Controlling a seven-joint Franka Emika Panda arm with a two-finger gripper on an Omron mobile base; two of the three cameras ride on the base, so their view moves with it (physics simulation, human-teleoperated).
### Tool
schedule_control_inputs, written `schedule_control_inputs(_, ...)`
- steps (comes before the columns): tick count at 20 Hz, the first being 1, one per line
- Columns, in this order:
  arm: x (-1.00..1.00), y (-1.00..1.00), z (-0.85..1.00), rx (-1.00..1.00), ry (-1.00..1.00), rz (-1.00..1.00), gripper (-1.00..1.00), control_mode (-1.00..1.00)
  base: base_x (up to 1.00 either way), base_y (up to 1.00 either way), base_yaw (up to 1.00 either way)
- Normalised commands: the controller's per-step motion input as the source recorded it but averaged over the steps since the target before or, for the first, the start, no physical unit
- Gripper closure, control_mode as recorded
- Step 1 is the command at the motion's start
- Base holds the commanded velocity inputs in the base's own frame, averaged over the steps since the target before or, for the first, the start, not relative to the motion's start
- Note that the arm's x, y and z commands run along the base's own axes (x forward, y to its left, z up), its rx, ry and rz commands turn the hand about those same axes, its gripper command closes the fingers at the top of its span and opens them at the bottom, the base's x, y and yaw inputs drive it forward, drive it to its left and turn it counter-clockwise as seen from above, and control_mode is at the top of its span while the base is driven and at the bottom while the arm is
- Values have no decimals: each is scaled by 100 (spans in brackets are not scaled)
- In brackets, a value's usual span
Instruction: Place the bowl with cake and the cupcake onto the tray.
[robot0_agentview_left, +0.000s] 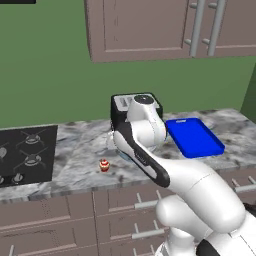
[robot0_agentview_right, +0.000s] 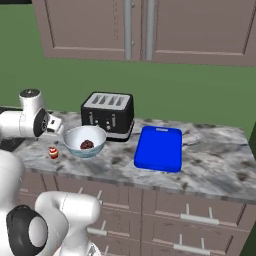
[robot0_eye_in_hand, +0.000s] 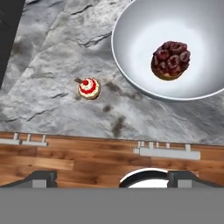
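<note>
While the gripper (robot0_eye_in_hand: 109, 178) is hovering wide open and empty above the counter (robot0_eye_in_hand: 52, 109), it's looking down at bowl (robot0_eye_in_hand: 144, 43) and cupcake (robot0_eye_in_hand: 89, 88); both sitting left of the tray (robot0_agentview_right: 159, 148), probably lining up a grasp.

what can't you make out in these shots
- Bowl with cake: in the left base view the arm covers it; in the hand view its rim is cut off by the top and right edges.
- Toaster: largely hidden behind the arm in the left base view.
- Cupcake: too small for detail in both base views.
- Claw: just the fingertips rise at the bottom of the hand view.
- Stove: cut by the left edge.
</note>
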Motion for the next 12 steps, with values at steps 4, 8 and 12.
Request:
schedule_control_inputs(4,0,29,-34,1,1,0,-100,-100,0,0,0)
schedule_control_inputs(8,0,26,-38,2,1,0,-100,-100,0,0,0)
schedule_control_inputs(12,0,12,-35,0,0,0,-100,-100,0,0,0)
